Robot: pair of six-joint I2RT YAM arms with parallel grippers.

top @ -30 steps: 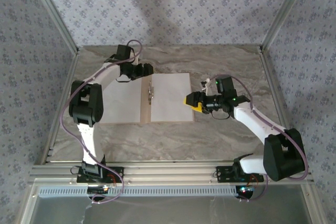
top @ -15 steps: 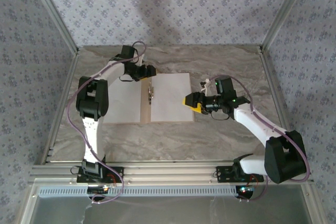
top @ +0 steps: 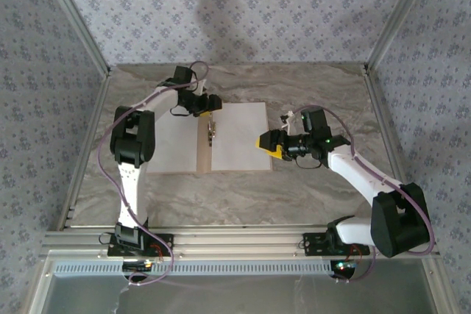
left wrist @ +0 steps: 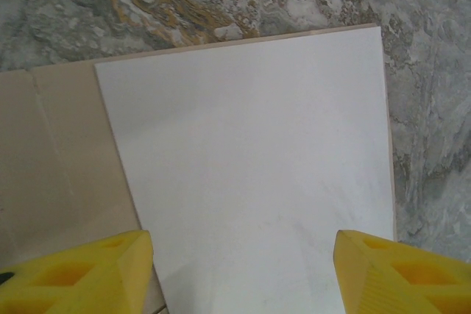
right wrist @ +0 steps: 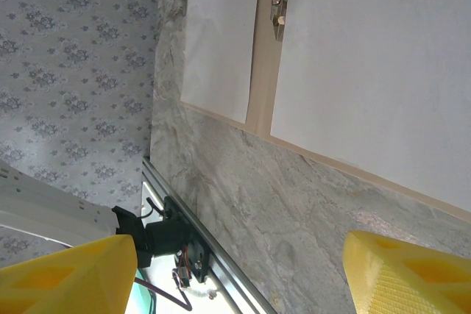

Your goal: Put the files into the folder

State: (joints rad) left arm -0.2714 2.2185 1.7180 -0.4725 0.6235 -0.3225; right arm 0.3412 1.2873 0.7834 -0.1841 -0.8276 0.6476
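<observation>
Left hand (top: 211,103) has shifted to the far spine end of the folder (top: 204,154), its jaws apart, narrowing and empty. Right hand (top: 268,143) hangs open beside the right edge. Files (top: 239,137) lie inside, apparently flat; closing remains.

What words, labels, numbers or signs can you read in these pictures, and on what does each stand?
None: no text can be read anywhere.
The white sheets are blank, the folder is plain, and the wallpaper carries only a flower pattern.
</observation>
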